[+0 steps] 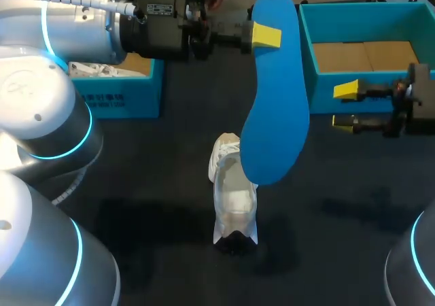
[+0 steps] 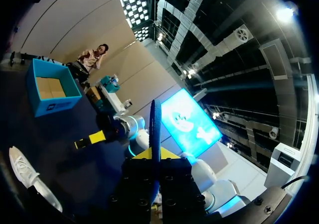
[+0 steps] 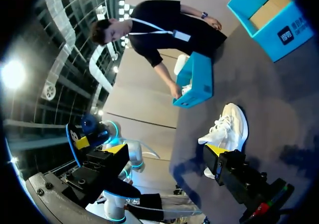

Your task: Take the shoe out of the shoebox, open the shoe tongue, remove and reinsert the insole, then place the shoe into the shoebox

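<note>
Head view: the left claw (image 1: 262,35), raised near 12 o'clock, is clenched on a blue insole (image 1: 272,95) that hangs upright above the dark bench (image 1: 136,183). A white shoe (image 1: 234,197) stands on the bench just below centre, toward 6 o'clock. The right claw (image 1: 345,105), at 3 o'clock, is released and holds nothing. The shoebox (image 1: 319,92) sits at 2 o'clock. A second box (image 1: 115,98) at 10 o'clock holds something white; the right wrist view shows a person's hand (image 3: 175,90) at its edge.

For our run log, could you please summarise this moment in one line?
left end effector: shut on insole, held aloft | right end effector: open, by shoebox | shoe: on table
</note>
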{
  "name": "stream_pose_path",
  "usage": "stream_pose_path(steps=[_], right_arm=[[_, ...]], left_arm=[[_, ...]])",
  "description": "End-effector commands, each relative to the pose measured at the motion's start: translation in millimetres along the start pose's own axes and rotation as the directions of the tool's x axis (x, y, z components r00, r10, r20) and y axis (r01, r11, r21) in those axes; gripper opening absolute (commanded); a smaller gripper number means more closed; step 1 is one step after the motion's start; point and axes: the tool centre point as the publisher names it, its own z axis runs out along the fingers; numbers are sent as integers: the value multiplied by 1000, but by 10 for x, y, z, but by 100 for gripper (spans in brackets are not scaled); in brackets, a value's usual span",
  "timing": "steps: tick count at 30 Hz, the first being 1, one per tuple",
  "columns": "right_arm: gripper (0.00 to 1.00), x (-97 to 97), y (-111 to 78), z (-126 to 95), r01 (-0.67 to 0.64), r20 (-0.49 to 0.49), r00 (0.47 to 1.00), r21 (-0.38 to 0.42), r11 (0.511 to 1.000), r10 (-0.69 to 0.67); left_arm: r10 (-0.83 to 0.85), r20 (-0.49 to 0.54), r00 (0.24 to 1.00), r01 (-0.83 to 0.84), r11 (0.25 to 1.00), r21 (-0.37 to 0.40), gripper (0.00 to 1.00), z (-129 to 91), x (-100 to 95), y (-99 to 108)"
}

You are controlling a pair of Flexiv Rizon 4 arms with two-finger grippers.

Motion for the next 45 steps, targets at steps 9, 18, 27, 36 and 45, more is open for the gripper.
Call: stream_pose_path(steps=[9,18,27,36,45], right_arm=[[100,130,206,126,-37,-8,999,120,992,38],[100,130,206,126,-37,-8,999,120,992,38],[100,130,206,126,-37,-8,999,120,992,38],[100,130,206,126,-37,-8,999,120,992,38],[100,130,206,126,-37,-8,999,120,992,38]], left_arm=[[-1,3,1000,1,1000,1,0,5,1,12],[17,2,1000,-17,1000,-3,0,-9,-6,12],[400,1,916,-400,916,-17,0,-128,-134,9],[706,11,708,-698,703,-136,0,-261,-331,19],[924,-84,374,-924,364,-115,0,-315,-544,-81]])
